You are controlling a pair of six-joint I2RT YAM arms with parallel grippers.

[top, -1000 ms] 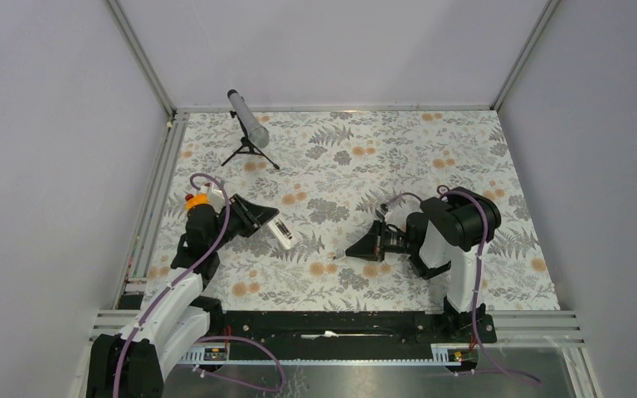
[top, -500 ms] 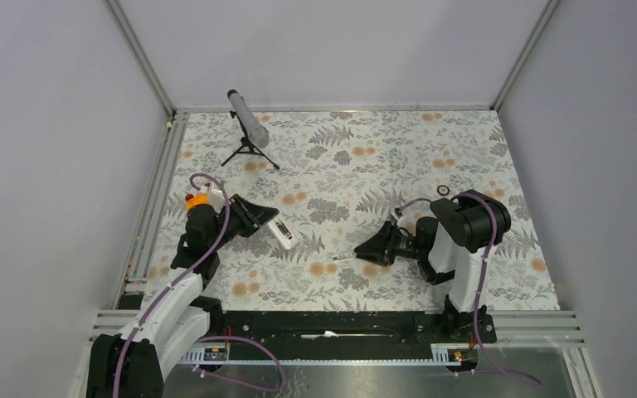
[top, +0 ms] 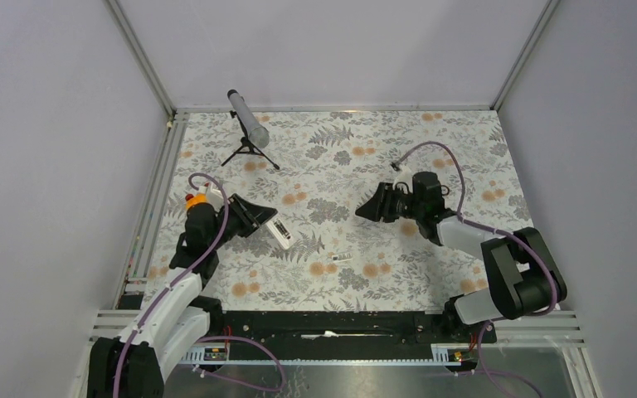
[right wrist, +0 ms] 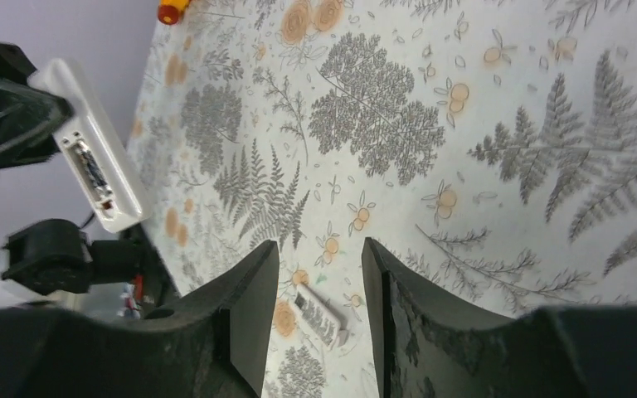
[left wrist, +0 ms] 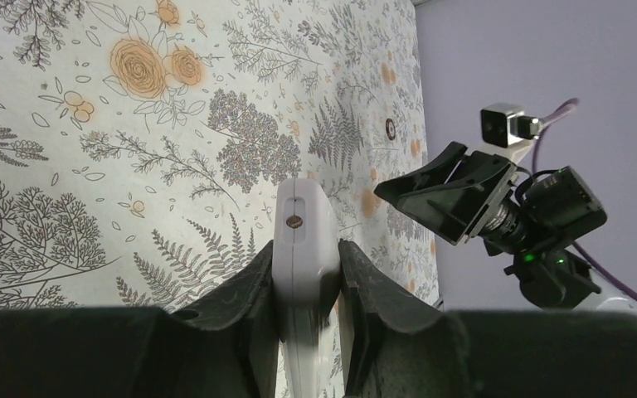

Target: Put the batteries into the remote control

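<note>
On the near side of the remote control (top: 282, 235), to its right, lies a small white piece (top: 342, 258), apparently the battery cover. The right gripper (right wrist: 318, 249) has let it go and swung beyond the remote, jaws parted and empty. The left gripper (left wrist: 305, 253) stays clamped on the remote, whose battery bay (right wrist: 91, 170) is exposed. That frees the right gripper to fetch the batteries, which cannot be made out. No lettering is legible.

Mid mat (top: 332, 157) open excl. small white piece (top: 342, 257).
</note>
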